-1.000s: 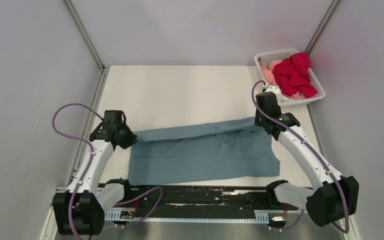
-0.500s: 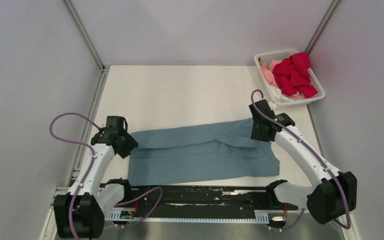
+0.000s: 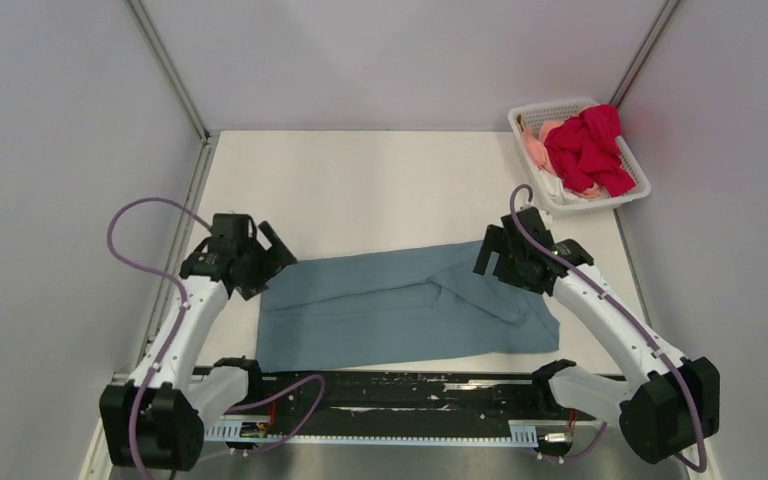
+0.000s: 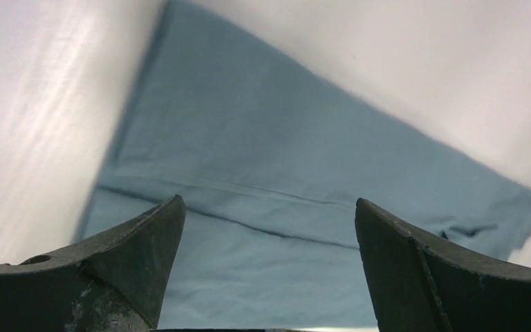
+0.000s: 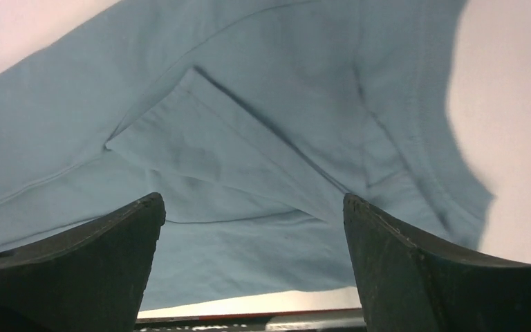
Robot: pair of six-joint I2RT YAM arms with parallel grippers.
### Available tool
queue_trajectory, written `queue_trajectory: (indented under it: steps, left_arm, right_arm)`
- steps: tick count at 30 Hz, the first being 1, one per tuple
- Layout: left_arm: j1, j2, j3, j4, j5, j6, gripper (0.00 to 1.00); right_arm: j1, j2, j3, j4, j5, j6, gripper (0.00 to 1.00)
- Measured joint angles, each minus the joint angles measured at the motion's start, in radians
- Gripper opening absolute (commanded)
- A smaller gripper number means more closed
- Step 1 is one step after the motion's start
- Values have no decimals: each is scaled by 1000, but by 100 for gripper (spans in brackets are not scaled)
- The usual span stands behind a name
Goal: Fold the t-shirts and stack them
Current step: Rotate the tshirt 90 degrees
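**Top view.** Shows blue shirt (image 3: pixel 400 310) flat on table (image 3: pixel 360 180), toward near edge, folded lengthwise with far layer lapped over near layer. Shows left gripper (image 3: pixel 276 262) at shirt's left end, jaws spread wide, holding nothing. Shows right gripper (image 3: pixel 484 257) over shirt's right end, jaws likewise spread and empty. Places red shirt (image 3: pixel 590 150) and pink shirt (image 3: pixel 537 148) bunched in basket (image 3: pixel 642 190) at far right corner, well apart from blue shirt.

**Left wrist view.** Looks down between parted fingers (image 4: pixel 110 270) at smooth blue cloth, one straight fold edge running across, bare table on either side.

**Right wrist view.** Looks between parted fingers (image 5: pixel 442 277) at sleeve (image 5: pixel 200 138) folded in as pointed flap, creases beside it, table at right. Cannot tell whether fingertips touch cloth
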Motion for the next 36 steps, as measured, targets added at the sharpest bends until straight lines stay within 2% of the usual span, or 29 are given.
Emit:
queue_trajectory:
  steps: [7,11,13,16,21,25,31,36]
  left_arm:
    - [-214,360,51,198,182,69,100]
    - [-245,488,49,277,262,85,100]
    - [-245,521,43,303,270,88,100]
    - [-243,539,34,323,276,87,100]
    - [-249,520,0,371,287,59,100]
    - [-303,488,-46,443,290,-13,100]
    - [-504,493,-79,581,284,-212,100]
    - [-671,557,-48,660,257,-330,100]
  right_arm:
    - [-8,110,-207,195,-150,135,100]
    - [-47,153,-274,252,-173,185,100]
    - [-69,167,-270,282,-187,196,100]
    - [-101,271,-207,322,-197,196,100]
    - [-125,610,126,369,-169,134,100]
    - [-140,957,569,448,-177,37,100]
    - [-151,1340,1118,528,-349,-24,100]
    - [-138,1529,1402,543,-476,-22,100]
